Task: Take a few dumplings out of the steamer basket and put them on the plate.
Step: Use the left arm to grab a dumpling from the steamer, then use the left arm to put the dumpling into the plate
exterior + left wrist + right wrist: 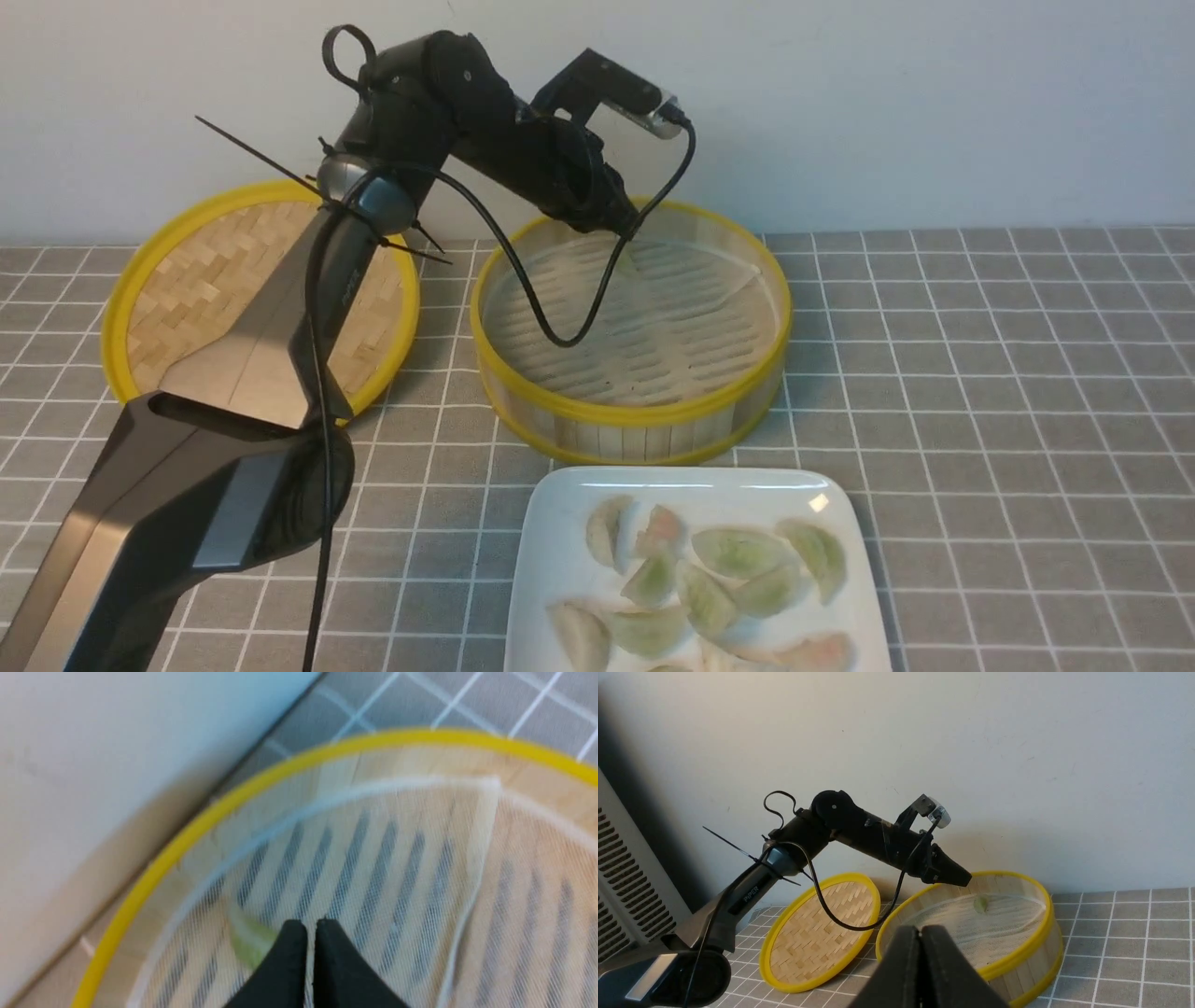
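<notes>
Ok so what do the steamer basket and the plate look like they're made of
Steamer basket: looks like bamboo, matte pale slats, yellow-rimmed; its liner seems thin gauzy cloth. Plate: glossy white with a bright highlight, probably ceramic, possibly melamine.

A round bamboo steamer with yellow rims stood upright on the tabletop, holding one pale green dumpling near its far wall. Just beside it on the nearer side, a white square plate carried roughly ten glossy dumplings, clustered together.

Light: bright, even, soft.
Glare: spot on plate corner.
Blur: left wrist view smeared.
Shadow: soft, on wall.
</notes>
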### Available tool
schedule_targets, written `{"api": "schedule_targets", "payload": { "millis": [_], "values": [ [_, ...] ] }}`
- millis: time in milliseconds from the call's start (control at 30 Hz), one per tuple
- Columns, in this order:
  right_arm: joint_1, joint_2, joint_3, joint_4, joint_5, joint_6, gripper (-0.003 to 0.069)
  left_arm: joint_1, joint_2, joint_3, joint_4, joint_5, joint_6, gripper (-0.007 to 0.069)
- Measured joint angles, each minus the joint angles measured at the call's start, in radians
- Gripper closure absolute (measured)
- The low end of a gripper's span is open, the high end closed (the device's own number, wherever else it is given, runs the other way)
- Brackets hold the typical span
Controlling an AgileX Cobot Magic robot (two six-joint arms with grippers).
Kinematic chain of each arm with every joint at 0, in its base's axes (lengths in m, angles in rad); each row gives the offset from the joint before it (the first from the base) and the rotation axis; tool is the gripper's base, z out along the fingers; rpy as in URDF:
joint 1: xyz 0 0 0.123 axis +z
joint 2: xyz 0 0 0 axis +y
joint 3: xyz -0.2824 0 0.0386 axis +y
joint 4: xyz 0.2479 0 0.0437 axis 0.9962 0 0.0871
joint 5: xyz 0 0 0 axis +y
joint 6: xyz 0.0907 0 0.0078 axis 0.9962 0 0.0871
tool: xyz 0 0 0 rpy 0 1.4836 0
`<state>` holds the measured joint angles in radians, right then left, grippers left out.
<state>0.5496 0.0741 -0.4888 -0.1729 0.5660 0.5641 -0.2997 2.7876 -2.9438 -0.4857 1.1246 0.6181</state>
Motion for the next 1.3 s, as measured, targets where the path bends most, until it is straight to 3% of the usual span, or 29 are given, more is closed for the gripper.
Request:
{"api": "schedule_targets", "payload": {
  "millis": [133, 367, 500, 567, 733, 967, 1167, 1300],
  "values": [
    [0.000, 0.000, 0.000, 0.000, 0.014, 0.000, 0.0669, 0.000, 0.034, 0.000, -0.003, -0.030, 0.046, 0.0510],
    [0.000, 0.000, 0.000, -0.003, 0.042, 0.000, 0.0669, 0.001, 0.096, 0.000, -0.044, -0.069, 0.124, 0.0203],
    [0.000, 0.000, 0.000, -0.007, 0.044, 0.000, 0.0669, 0.001, 0.112, 0.000, -0.036, -0.089, 0.126, 0.0146],
    [0.000, 0.000, 0.000, -0.007, 0.044, 0.000, 0.0669, 0.001, 0.114, 0.000, -0.035, -0.093, 0.126, 0.0153],
    [0.000, 0.000, 0.000, -0.015, 0.044, 0.000, 0.0669, -0.002, 0.119, -0.002, -0.030, -0.109, 0.135, 0.0322],
    [0.000, 0.000, 0.000, -0.016, 0.043, 0.000, 0.0669, -0.008, 0.108, -0.002, -0.005, -0.097, 0.115, 0.0322],
    [0.000, 0.000, 0.000, -0.019, 0.043, 0.000, 0.0669, -0.006, 0.007, 0.008, 0.128, 0.101, 0.022, 0.0322],
    [0.000, 0.000, 0.000, -0.024, 0.043, 0.000, 0.0669, -0.005, -0.087, 0.008, 0.152, 0.121, -0.026, 0.0322]
  ]
}}
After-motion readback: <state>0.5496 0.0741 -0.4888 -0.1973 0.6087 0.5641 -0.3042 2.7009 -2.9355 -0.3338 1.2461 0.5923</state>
